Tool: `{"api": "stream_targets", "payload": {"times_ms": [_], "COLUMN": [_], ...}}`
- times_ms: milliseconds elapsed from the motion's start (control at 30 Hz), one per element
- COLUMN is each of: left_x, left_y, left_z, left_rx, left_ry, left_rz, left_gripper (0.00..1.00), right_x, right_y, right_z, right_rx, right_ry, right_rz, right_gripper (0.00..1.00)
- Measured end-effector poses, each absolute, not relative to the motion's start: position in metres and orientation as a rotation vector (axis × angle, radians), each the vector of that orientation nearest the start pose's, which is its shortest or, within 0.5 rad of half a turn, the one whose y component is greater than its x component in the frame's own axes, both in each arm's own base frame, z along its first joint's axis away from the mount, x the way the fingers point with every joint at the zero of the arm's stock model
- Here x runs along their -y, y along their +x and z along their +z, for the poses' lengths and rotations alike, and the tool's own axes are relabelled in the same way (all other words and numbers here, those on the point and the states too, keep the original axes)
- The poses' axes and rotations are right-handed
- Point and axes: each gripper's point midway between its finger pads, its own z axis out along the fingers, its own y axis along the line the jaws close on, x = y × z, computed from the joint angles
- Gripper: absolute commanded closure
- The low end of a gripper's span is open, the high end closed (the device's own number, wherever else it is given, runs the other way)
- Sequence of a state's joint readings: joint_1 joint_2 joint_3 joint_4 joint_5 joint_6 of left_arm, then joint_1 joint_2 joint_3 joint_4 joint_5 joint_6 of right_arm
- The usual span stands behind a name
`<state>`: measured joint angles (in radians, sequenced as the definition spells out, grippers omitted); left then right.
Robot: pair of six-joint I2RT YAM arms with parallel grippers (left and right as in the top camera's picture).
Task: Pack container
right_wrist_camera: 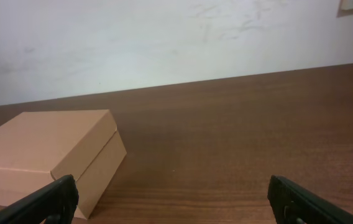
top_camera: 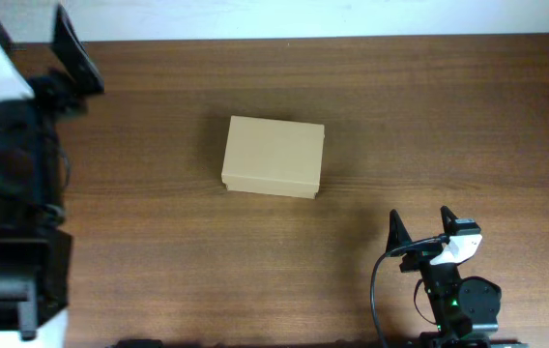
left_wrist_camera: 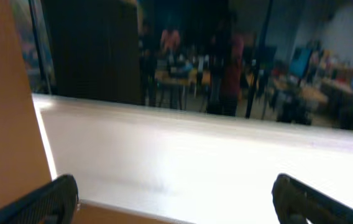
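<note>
The container (top_camera: 273,157) is a plain tan cardboard box with its lid shut, lying on the wooden table a little left of centre. It also shows at the left of the right wrist view (right_wrist_camera: 46,152). My right gripper (top_camera: 419,224) is open and empty near the front right, well short of the box; its fingers (right_wrist_camera: 170,205) spread wide over bare wood. My left gripper (top_camera: 73,53) is at the far back left, away from the box. In the left wrist view its fingers (left_wrist_camera: 176,202) are wide open and empty, facing a white ledge and the room beyond.
The left arm's black body (top_camera: 9,193) fills the left side of the table. A white wall (right_wrist_camera: 164,43) runs behind the table's far edge. No items to pack are in view.
</note>
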<state>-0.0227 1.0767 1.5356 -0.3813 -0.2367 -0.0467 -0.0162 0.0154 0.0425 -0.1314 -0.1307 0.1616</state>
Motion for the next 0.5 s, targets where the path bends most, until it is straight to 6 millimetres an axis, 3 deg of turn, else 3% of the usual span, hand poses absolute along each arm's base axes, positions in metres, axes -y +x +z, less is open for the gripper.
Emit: {"api": "stream_targets", "payload": {"times_ms": [167, 500], "left_x": [-0.036, -0.040], "left_y": [0.320, 0.270], "left_z": [0.464, 0.378], "left_rx": [-1.495, -1.319], "left_ry": [-0.219, -0.244], "left_rz": [0.136, 0.124], "left_gripper": [0.00, 0.00], "right_x": [-0.018, -0.018], "right_y": [0.243, 0.243], "right_z": [0.159, 0.159], "right_rx": [-1.678, -1.679], "right_ry": [0.050, 0.051], "right_rz": [0.219, 0.219], "right_gripper": [0.01, 0.01]}}
